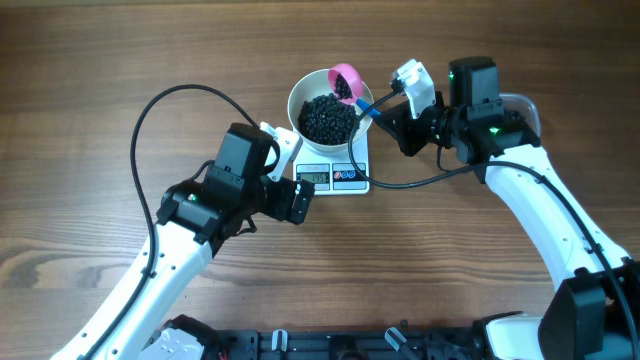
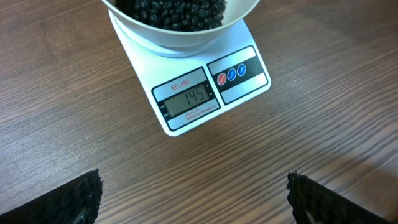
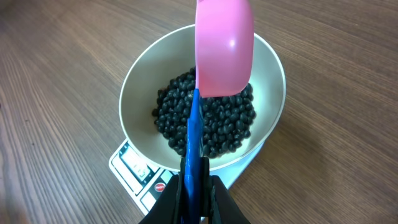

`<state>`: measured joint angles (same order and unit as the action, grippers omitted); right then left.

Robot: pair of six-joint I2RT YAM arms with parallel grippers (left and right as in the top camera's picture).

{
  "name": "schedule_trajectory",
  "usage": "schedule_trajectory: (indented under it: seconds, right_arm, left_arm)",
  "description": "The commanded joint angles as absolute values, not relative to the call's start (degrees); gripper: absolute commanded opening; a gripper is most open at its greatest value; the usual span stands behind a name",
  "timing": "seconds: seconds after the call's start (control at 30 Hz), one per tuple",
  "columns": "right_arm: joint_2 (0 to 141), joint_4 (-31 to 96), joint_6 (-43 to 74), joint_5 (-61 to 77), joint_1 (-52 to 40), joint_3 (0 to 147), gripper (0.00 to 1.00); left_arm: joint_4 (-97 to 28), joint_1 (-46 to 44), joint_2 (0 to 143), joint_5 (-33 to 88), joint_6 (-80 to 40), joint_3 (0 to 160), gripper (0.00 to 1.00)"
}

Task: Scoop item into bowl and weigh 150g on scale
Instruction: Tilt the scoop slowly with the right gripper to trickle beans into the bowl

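Note:
The white bowl stands on the scale and holds a heap of black beans, the item. In the left wrist view the scale shows 145 on its display below the bowl. My right gripper is shut on the blue handle of a pink scoop. The scoop hangs over the beans with its open side towards the overhead camera. My left gripper stands open over bare table just in front of the scale, nothing between its fingers.
A black cable loops over the table at the left, and another loops from the right gripper over the scale and back along the right arm. A clear tub's rim shows behind the right arm, mostly hidden.

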<state>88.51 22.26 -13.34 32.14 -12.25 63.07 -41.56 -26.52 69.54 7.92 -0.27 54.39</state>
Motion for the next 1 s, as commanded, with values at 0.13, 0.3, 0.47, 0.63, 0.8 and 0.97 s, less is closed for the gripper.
schedule_trajectory:
  seconds: [0.13,0.3,0.47,0.63,0.8,0.97]
  right_arm:
    - [88.99,22.59,-16.53,32.86,-14.83,62.98,0.04]
    - [88.99,22.55,-16.49,29.41,-17.34,62.98,0.04]
    - [88.99,22.52,-16.29,26.35,-17.52,62.98,0.04]
    - [88.99,22.55,-15.64,26.74,-17.5,62.98,0.04]
    - [88.99,22.28,-15.66,25.1,-17.5,62.98,0.04]
    - [88.99,22.59,-15.86,24.43,-17.5,62.98,0.04]
  left_arm:
    - [-41.41,-26.79,69.78,7.42,-0.43,55.46,1.0]
    - [-41.41,-26.79,69.78,7.44,-0.45,55.46,1.0]
    - [-41.41,-26.79,69.78,7.42,-0.43,55.46,1.0]
    - [-41.41,-26.79,69.78,7.44,-0.43,55.46,1.0]
    - [-41.41,-26.79,69.78,7.44,-0.43,55.46,1.0]
    - [-41.41,-26.79,69.78,7.44,-0.43,55.46,1.0]
